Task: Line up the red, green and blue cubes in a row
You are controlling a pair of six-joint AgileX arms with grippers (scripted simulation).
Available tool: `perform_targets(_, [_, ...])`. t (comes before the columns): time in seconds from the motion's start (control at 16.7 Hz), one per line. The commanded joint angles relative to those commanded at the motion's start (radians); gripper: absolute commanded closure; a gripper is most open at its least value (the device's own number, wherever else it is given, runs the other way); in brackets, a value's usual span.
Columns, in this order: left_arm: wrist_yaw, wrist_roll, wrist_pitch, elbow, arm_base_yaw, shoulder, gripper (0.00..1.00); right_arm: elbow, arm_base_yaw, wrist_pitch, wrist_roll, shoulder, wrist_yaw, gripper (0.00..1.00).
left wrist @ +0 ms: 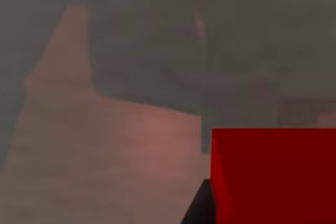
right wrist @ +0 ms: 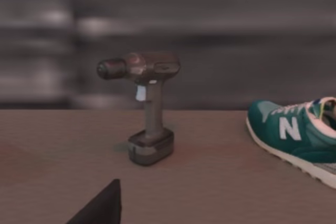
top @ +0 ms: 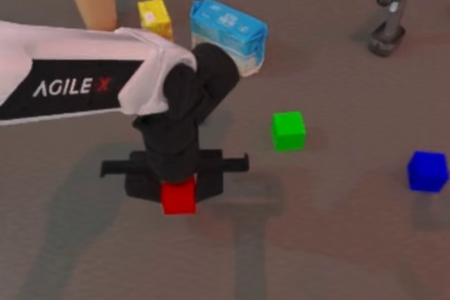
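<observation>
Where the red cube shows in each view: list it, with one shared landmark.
Top view: red cube left of centre, under the left gripper.
Left wrist view: large, at a corner of the picture.
Right wrist view: not in it.
Shared landmark: the brown table.

Lighting dim and even; all views soft. Left arm point(top: 84, 82) casts a shadow on the table point(top: 337, 244) towards 6 o'clock. Background behind the drill point(right wrist: 144, 106) blurred.
</observation>
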Motion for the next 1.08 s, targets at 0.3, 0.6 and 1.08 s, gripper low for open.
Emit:
perform_targets(0.3, [0.0,0.0,0.024,-0.019,0.0,0.012,1.0,0.0,0.0,0.0,0.0,0.0,0.0,0.0])
perform_targets(0.6, [0.0,0.0,0.024,-0.019,0.0,0.012,0.62,0.0,0.0,0.0,0.0,0.0,0.0,0.0])
perform_targets(1.08, [0.0,0.0,0.024,-0.019,0.0,0.012,0.02,0.0,0.0,0.0,0.0,0.0,0.0,0.0])
